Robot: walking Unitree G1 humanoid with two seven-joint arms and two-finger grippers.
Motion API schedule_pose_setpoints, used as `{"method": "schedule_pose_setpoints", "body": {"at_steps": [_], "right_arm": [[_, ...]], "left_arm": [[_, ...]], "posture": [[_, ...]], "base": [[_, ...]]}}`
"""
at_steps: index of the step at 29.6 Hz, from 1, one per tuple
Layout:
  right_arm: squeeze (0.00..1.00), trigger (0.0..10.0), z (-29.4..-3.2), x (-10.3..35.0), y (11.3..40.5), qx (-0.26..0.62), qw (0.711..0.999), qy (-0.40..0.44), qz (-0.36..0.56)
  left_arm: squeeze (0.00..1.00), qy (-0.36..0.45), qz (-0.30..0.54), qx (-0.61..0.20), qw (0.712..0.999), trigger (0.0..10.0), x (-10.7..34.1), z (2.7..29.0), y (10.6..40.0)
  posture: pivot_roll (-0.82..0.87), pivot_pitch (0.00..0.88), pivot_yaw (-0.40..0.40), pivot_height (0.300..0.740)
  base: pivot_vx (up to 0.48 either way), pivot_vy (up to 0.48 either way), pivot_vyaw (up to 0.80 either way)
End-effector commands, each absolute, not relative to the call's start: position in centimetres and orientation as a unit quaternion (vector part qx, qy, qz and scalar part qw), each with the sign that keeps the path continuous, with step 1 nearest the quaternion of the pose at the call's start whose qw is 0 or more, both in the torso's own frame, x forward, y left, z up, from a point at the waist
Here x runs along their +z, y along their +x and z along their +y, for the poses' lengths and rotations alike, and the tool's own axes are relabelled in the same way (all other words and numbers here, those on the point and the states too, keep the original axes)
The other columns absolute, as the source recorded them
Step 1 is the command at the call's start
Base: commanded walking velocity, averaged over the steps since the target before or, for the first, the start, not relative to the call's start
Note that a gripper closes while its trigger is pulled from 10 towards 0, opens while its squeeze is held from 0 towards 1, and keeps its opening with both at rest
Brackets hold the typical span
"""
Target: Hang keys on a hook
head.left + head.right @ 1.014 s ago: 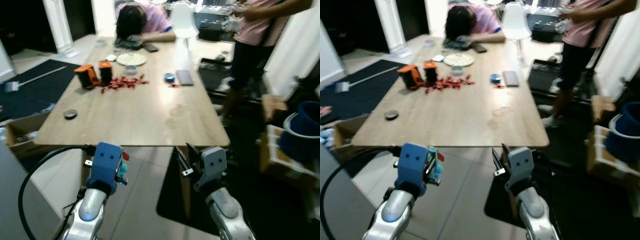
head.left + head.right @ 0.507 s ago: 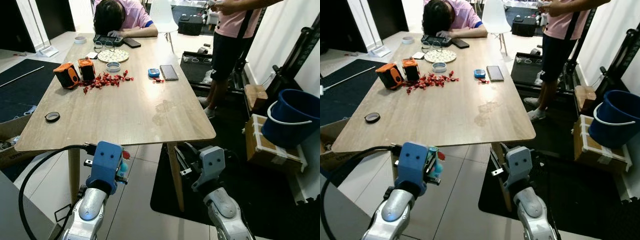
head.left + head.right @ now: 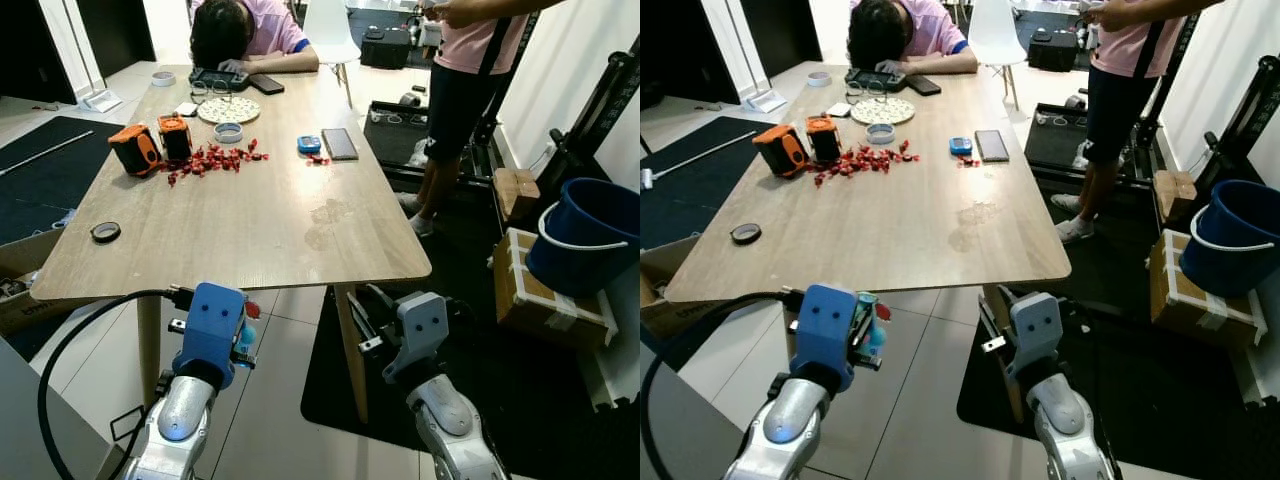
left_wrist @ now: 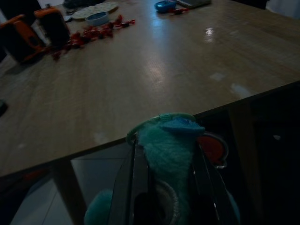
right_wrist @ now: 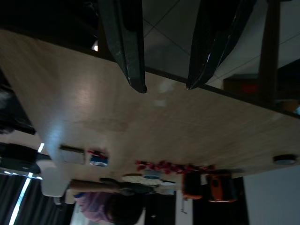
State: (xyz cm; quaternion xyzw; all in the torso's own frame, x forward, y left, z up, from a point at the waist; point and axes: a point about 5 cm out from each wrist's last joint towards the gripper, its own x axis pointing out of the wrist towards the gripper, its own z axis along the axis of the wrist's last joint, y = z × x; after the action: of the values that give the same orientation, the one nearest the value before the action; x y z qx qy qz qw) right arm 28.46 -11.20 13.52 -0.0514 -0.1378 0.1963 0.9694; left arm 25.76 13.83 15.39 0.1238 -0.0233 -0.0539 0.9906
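My left gripper (image 4: 166, 154) is shut on a key bundle: a teal plush fob (image 4: 166, 145) with a red round tag (image 4: 213, 147) beside it. In the eye views the fob (image 3: 243, 338) and the red tag (image 3: 251, 310) peek out beside the blue wrist block, below the near edge of the wooden table (image 3: 240, 230). My right gripper (image 5: 166, 86) is open and holds nothing. It sits low in front of the table's near right leg (image 3: 352, 350), fingers (image 3: 363, 318) pointing at the table.
On the table lie orange tools (image 3: 155, 145), red wrappers (image 3: 210, 160), a phone (image 3: 337, 143) and a tape roll (image 3: 104, 232). One person rests a head (image 3: 225, 30) at the far end; another stands at right (image 3: 465, 90). A blue bucket (image 3: 585, 235) and boxes (image 3: 545, 300) stand right.
The camera has swung and steadied, so the table now sits further left and sharp. Both arms hold the same pose, the left still gripping the keys.
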Motion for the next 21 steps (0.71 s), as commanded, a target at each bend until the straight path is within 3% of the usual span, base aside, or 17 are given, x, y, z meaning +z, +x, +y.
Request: {"method": "schedule_pose_setpoints", "body": {"at_steps": [1,21], "right_arm": [[0.0,10.0,-10.77,13.21,28.29,0.208,0.968,-0.053,-0.133],[0.0,10.0,-10.41,13.09,28.12,0.225,0.964,-0.054,-0.132]], "left_arm": [[0.0,0.131,-0.018,-0.054,0.99,10.0,15.12,13.8,25.67],[0.0,0.133,-0.019,-0.056,0.989,10.0,15.03,13.71,25.78]], "posture": [[0.11,0.119,-0.029,0.74],[0.11,0.107,-0.031,0.74]], "base": [[0.0,0.0,0.8],[0.0,0.0,0.8]]}}
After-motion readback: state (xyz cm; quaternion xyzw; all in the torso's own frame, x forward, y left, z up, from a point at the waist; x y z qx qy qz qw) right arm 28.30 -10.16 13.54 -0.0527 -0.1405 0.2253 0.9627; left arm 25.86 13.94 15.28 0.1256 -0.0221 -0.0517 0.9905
